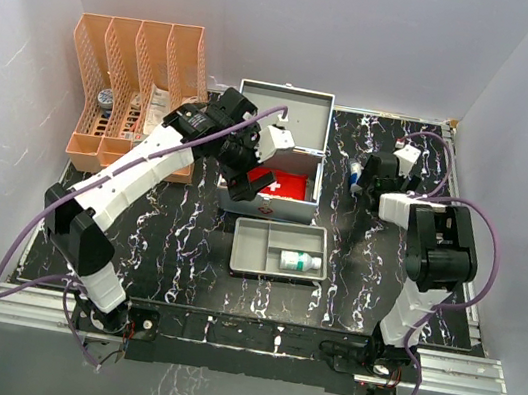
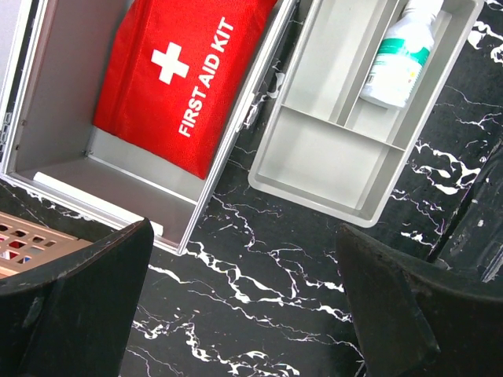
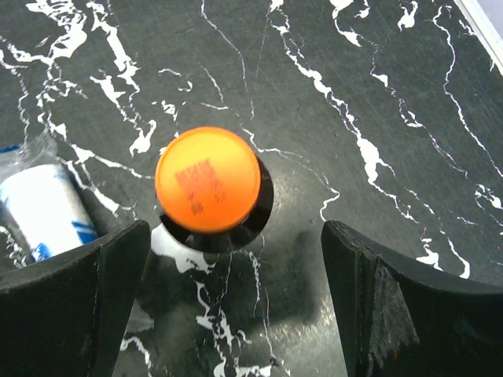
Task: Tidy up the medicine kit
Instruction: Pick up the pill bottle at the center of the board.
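The medicine kit [image 1: 284, 110] stands open at the back centre, its lid raised, with a red first-aid pouch [image 2: 185, 78] lying inside the case [image 2: 126, 184]. My left gripper [image 1: 246, 172] hangs open over the kit's front left corner; in the left wrist view the gripper [image 2: 244, 314] has only bare table between its fingers. My right gripper [image 1: 369, 178] is open at the back right. In the right wrist view an orange-capped dark bottle [image 3: 207, 179] stands just ahead of the gripper [image 3: 236, 314], nearer its left finger and untouched.
A grey divided tray [image 1: 258, 242] in front of the kit holds a white bottle with a green label [image 1: 301, 262]. A white and blue wrapped roll [image 3: 43, 208] lies left of the orange cap. An orange file rack [image 1: 141, 86] with small items stands back left.
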Motion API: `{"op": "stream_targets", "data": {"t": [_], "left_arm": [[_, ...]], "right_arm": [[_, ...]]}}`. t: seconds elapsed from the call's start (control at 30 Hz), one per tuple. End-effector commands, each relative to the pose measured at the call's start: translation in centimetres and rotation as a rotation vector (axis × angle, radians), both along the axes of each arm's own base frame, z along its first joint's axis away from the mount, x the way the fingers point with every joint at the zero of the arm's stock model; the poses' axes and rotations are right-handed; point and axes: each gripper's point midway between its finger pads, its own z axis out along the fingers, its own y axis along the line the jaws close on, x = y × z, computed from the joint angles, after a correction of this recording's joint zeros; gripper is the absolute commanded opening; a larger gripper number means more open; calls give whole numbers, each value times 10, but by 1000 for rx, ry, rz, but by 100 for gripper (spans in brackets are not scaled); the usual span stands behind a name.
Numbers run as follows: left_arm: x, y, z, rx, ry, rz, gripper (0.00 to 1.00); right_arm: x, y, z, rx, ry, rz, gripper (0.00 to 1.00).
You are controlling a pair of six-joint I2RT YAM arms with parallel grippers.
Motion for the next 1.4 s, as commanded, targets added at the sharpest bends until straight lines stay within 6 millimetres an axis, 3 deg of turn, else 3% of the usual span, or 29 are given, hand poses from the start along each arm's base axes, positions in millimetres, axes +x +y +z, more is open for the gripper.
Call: {"op": "stream_targets", "data": {"t": [0.0, 0.47, 0.53, 0.6, 0.63, 0.73, 0.77, 0.83, 0.97, 1.1, 1.13, 1.27, 1.37], "left_arm": [[-3, 1, 10, -23, 20, -46, 99], [8, -4, 9, -29, 61, -41, 99], [9, -4, 9, -29, 65, -40, 99], [9, -4, 8, -28, 70, -41, 99], [9, -4, 8, -28, 73, -42, 99], [9, -5, 7, -27, 77, -48, 99], [9, -5, 7, -28, 78, -49, 99], [9, -5, 6, -28, 83, -48, 99], [11, -3, 3, -33, 90, -25, 99], [27, 6, 3, -78, 112, 107, 99], [32, 10, 3, -97, 129, 155, 99], [60, 40, 2, -174, 196, 364, 99], [69, 54, 3, -226, 222, 448, 99]], "right_arm": [[21, -14, 18, 11, -71, -71, 88], [28, -17, -7, 67, -17, -68, 77], [30, -16, -7, 72, -17, -59, 66], [30, -17, -7, 81, -19, -54, 45], [30, -16, -7, 83, -18, -52, 30], [28, -15, -7, 92, -10, -46, 5], [28, -14, -6, 98, -2, -43, 0], [24, -11, -2, 115, 35, -35, 0], [18, 4, 24, 117, 106, 31, 0], [-1, 24, 66, 81, 151, 129, 0], [-7, 29, 85, 76, 137, 158, 0], [-36, 49, 119, 63, 182, 266, 0], [-58, 62, 144, 42, 207, 335, 0]]}}
